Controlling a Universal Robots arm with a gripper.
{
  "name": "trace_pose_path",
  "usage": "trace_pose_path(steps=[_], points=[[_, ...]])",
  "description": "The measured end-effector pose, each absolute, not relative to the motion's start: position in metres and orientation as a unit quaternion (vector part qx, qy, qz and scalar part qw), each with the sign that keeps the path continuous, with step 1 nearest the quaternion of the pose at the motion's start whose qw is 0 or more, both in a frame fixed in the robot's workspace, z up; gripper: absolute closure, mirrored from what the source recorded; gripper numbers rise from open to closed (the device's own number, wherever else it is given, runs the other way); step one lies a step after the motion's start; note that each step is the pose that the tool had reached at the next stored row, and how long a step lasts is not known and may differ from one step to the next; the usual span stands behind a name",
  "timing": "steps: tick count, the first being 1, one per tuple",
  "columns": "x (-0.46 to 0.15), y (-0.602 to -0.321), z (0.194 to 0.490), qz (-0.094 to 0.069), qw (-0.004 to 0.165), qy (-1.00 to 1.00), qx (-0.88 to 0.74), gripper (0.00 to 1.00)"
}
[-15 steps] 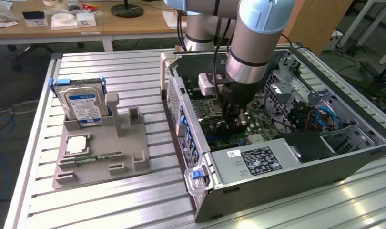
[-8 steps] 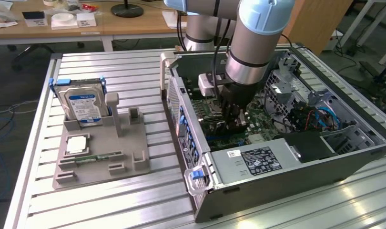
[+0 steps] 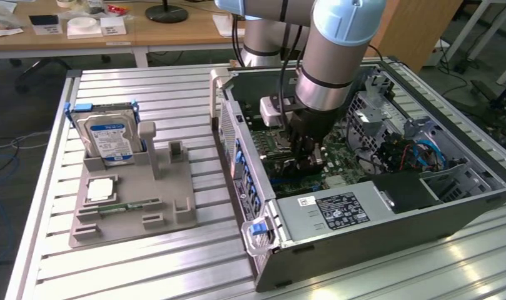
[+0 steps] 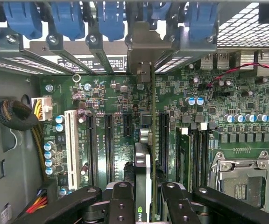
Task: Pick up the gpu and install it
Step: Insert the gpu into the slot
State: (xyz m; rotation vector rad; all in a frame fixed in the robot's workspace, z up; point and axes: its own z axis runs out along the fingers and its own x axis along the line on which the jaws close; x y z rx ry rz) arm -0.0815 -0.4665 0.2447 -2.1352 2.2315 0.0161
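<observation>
So the claw (image 3: 307, 164) is down inside the open PC case (image 3: 453, 209), and from the exterior view you can barely see what it's holding, since the arm (image 3: 337, 56) and the claw's own black body cover most of it. The wrist view sorts that out: the claw's fingers (image 4: 125, 200) are clamped on the gpu (image 4: 144, 158), one on each flat side of the card.

The gpu is seen edge-on, so it reads as a thin dark slab. Its near end is cut off by the picture's edge between the fingers, and there's a small green logo on that edge. Its long axis runs parallel to the motherboard's expansion slots (image 4: 108, 140), pointing toward the case's rear wall, with the silvery metal bracket (image 4: 146, 51) at that far end, up against the row of slot openings with the blue clips (image 4: 111, 18). The card sits over the motherboard (image 4: 218, 93), between the black slots and the memory slots. Whether its bottom edge is actually seated in a slot I can't tell; the card itself hides that.

Other stuff inside the case: the CPU socket (image 4: 242, 179), a bundle of cables (image 4: 17, 116) by the side wall, and the power supply (image 3: 340, 212) with its label.

On the slatted metal surface (image 3: 153, 262), at the exterior view's left of the case, there's a grey parts holder (image 3: 132, 206). It has a hard drive (image 3: 109, 137) standing upright in it, plus a small green memory stick (image 3: 128, 205) lying flat.
</observation>
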Motion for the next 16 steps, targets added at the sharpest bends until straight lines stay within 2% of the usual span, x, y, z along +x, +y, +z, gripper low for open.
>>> trace_pose_path(steps=[16], points=[[-0.0815, -0.4658, 0.2406, 0.005, 0.026, 0.722, -0.692, 0.73]])
